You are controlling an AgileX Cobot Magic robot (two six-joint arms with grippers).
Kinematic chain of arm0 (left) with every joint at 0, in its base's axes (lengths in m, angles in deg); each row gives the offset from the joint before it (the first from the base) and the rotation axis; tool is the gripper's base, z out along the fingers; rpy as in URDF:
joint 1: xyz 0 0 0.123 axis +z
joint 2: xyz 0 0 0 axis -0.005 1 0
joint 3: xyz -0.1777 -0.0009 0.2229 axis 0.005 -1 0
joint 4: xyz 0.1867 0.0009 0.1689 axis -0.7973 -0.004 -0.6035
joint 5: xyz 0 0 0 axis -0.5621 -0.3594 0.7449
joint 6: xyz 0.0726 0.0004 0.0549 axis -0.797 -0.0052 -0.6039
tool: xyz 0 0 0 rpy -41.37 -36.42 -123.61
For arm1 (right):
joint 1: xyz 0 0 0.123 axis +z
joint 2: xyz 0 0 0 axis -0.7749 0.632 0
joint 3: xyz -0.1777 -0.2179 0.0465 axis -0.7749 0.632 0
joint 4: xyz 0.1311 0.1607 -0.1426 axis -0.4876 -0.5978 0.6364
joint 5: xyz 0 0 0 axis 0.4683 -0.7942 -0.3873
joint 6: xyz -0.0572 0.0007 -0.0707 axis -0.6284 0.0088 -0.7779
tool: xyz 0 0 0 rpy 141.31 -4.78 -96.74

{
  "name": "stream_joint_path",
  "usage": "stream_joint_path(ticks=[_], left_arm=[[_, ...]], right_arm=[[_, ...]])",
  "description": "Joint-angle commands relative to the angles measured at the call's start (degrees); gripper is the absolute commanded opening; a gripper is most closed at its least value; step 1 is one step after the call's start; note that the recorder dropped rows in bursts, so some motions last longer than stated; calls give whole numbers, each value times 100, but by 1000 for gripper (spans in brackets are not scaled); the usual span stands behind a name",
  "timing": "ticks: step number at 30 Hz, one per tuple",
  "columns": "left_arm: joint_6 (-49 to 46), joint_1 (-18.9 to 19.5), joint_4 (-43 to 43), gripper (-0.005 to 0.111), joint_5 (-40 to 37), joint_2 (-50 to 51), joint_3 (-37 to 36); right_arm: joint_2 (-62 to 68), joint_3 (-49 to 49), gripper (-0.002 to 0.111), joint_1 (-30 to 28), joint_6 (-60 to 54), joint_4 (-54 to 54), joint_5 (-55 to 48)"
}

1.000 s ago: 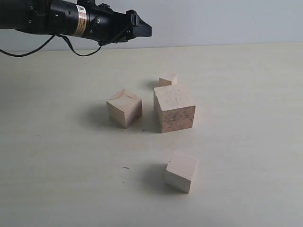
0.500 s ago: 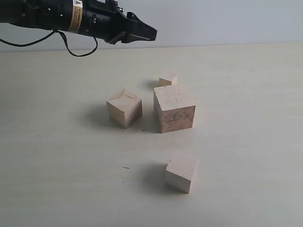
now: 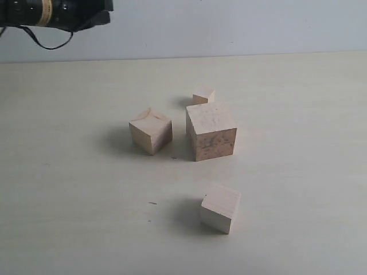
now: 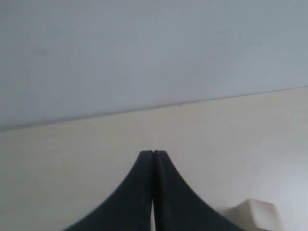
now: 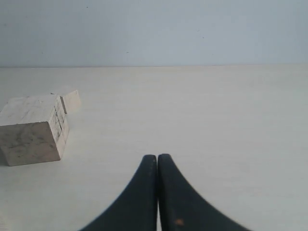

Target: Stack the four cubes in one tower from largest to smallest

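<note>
Four wooden cubes rest apart on the pale table (image 3: 298, 143), none on another, so no tower shows. The largest, mottled cube (image 3: 211, 130) sits mid-table, with the smallest cube (image 3: 203, 95) just behind it. A medium cube (image 3: 151, 130) lies to its left and another pale cube (image 3: 220, 207) nearer the front. My left arm (image 3: 54, 11) is at the top left, far from the cubes. The left gripper (image 4: 153, 153) is shut and empty, with a pale cube corner (image 4: 257, 214) beside it. My right gripper (image 5: 157, 156) is shut and empty; the largest cube (image 5: 33, 130) and smallest cube (image 5: 71, 98) lie off to one side.
A pale grey wall (image 3: 241, 26) runs behind the table's far edge. A black cable (image 3: 49, 43) hangs from the left arm. Bare tabletop stretches to the right of the cubes and along the front.
My left arm has pulled back to the upper left, away from above the cubes, and its gripper has gone from open to shut on nothing. The cubes have not moved.
</note>
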Motion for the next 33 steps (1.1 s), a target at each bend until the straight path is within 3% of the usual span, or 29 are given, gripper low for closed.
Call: stream_joint_path(ticks=[1, 4, 7, 9, 11, 12, 14, 16, 17, 20, 23, 26, 28, 31, 33], left_arm=[[-1902, 176, 35, 0, -291, -517, -125], [-2778, 176, 35, 0, -609, -1133, -368], [-3371, 176, 35, 0, -1562, -1731, -542], [-3581, 176, 35, 0, -2756, -1950, -633], [-3493, 206, 293, 0, -4801, -1986, -754], [-3693, 293, 769, 0, -5583, -1952, -808], [-4742, 588, 2363, 0, -5945, -1902, -944], [-6705, 944, 4671, 0, -5774, -1902, -1081], [-8173, 1082, 6194, 0, -5827, -1902, -1126], [-12443, 1309, 10149, 0, -6823, -1902, -1180], [-14219, 1283, 12653, 0, -7896, -1924, -1180], [-15090, 937, 13971, 0, -7954, -1948, -1180], [-15694, 564, 14344, 0, -7724, -1948, -1180], [-16744, -229, 14508, 3, -7343, -1779, -1180], [-17519, -798, 14265, 13, -7086, -1533, -1180]], right_arm=[[-34, 14, 0, -36, 14, 20, 22], [-34, 14, 0, -36, 14, 20, 22], [-34, 14, 0, -36, 14, 20, 22], [-34, 14, 0, -36, 14, 20, 22], [-34, 14, 0, -36, 14, 20, 32], [-34, 14, 0, -36, 14, 20, 44], [-34, 14, 0, -36, 14, 20, 44], [-34, 14, 0, -36, 14, 20, 44], [-34, 14, 0, -36, 14, 20, 44], [-34, 14, 0, -36, 14, 20, 44], [-34, 14, 0, -36, 14, 20, 44], [-34, 14, 0, -36, 14, 20, 44], [-34, 14, 0, -36, 14, 20, 44], [-34, 14, 0, -36, 14, 20, 44], [-34, 14, 0, -36, 14, 20, 44]])
